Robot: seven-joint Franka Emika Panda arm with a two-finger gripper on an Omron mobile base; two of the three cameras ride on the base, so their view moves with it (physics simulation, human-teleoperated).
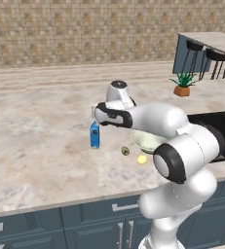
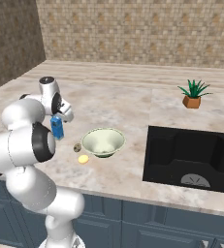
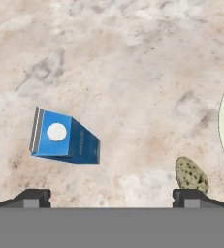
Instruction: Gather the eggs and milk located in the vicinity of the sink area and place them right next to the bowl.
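- One milk carton (image 1: 94, 135), blue with a gabled top and a round white mark on one face, stands upright on the marble counter (image 1: 36, 141), set back from the front edge and apart from the bowl
- One bowl (image 2: 103, 142), pale green-white, wide and shallow, sits on the counter between the carton and the sink, nearer the front edge than the back wall
- One small pale yellow ball lies on the counter just in front of the bowl's rim, toward the front edge
- One dark speckled olive-brown egg (image 3: 191, 175) lies beside the bowl's rim, between the carton and the bowl and close to the yellow ball
- One black sink basin (image 2: 191, 157) with a round drain is sunk into the counter, well apart from the carton
- One potted plant (image 2: 193, 94) in an orange-brown pot stands behind the sink, toward the back edge
- One gripper (image 3: 111, 197) hangs over the counter, looking straight down; its two dark fingertips (image 3: 32, 197) stand as wide apart as they go, with bare marble between them
- The jaws hold nothing and touch nothing; in the hand view the carton lies just above the one tip and the speckled egg just above the other
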